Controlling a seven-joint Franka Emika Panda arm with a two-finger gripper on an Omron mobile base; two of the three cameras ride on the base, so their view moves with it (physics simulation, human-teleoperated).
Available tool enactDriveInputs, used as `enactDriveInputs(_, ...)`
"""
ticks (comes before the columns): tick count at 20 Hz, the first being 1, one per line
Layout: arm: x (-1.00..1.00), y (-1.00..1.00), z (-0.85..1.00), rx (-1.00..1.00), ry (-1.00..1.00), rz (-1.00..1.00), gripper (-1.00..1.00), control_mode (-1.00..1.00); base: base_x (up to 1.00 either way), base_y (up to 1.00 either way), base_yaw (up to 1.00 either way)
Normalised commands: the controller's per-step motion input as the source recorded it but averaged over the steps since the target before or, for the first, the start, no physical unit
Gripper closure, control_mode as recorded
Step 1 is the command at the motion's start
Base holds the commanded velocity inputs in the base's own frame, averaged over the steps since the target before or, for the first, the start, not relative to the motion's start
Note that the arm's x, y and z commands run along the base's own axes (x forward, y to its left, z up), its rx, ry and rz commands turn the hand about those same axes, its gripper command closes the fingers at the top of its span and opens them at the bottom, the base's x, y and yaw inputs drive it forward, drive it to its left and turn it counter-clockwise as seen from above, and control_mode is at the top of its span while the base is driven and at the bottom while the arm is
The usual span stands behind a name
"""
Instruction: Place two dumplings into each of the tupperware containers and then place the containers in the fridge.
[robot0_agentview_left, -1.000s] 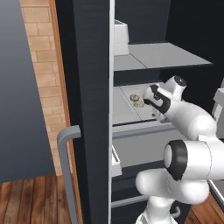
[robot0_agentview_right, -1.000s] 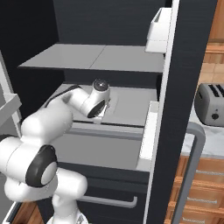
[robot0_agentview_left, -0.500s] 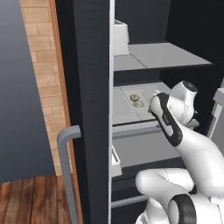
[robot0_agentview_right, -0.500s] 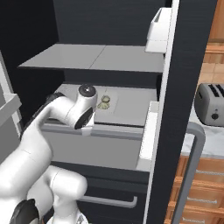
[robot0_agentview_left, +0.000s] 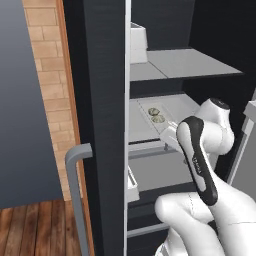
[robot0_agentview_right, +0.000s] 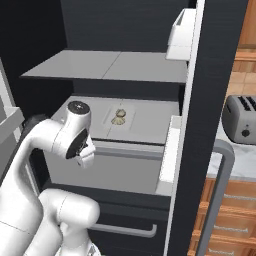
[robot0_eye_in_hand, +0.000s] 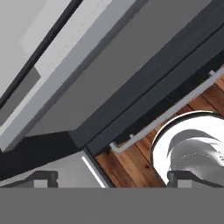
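Inside the open fridge (robot0_agentview_left: 100, 100), a shallow whitish tupperware container (robot0_agentview_left: 164, 113) lies on the middle shelf. It holds two pale dumplings (robot0_agentview_left: 156, 115). From the right base view the same container (robot0_agentview_right: 128, 119) and dumplings (robot0_agentview_right: 119, 117) sit in the middle of that shelf. My gripper (robot0_agentview_right: 86, 156) hangs in front of the shelf's front edge, apart from the container and pointing down. In the hand view my gripper (robot0_eye_in_hand: 114, 178) is open, its fingertips (robot0_eye_in_hand: 41, 177) wide apart with nothing between them.
A white box (robot0_agentview_right: 180, 35) stands at the upper shelf by the door. The pale grey drawer (robot0_agentview_right: 115, 170) lies below the middle shelf. The fridge door with its grey bar handle (robot0_agentview_left: 75, 190) stands open at the left. A toaster (robot0_agentview_right: 241, 120) sits on the counter at the right.
My arm has pulled back out of the shelf, and the gripper has swung down in front of the drawer. The container with its dumplings stays on the shelf.
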Motion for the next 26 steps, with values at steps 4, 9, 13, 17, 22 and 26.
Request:
enactDriveInputs(4,-0.55,0.05,0.11,-0.33,-0.01,0.34,-1.00,-1.00,0.00,0.00,0.00)
enactDriveInputs(9,-0.48,-0.14,0.46,-0.27,-0.25,0.41,-1.00,-1.00,0.00,0.00,0.00)
enactDriveInputs(13,-0.85,-0.22,0.48,-0.24,-0.07,0.44,-1.00,-1.00,0.00,0.00,0.00)
enactDriveInputs(17,-0.42,-0.19,0.52,-0.15,0.04,0.18,-1.00,-1.00,0.00,0.00,0.00)
enactDriveInputs(22,-0.18,-0.10,0.31,-0.02,0.00,0.01,-1.00,-1.00,0.00,0.00,0.00)
enactDriveInputs(26,-0.54,-0.24,0.02,0.00,-0.02,0.00,-1.00,-1.00,0.00,0.00,0.00)
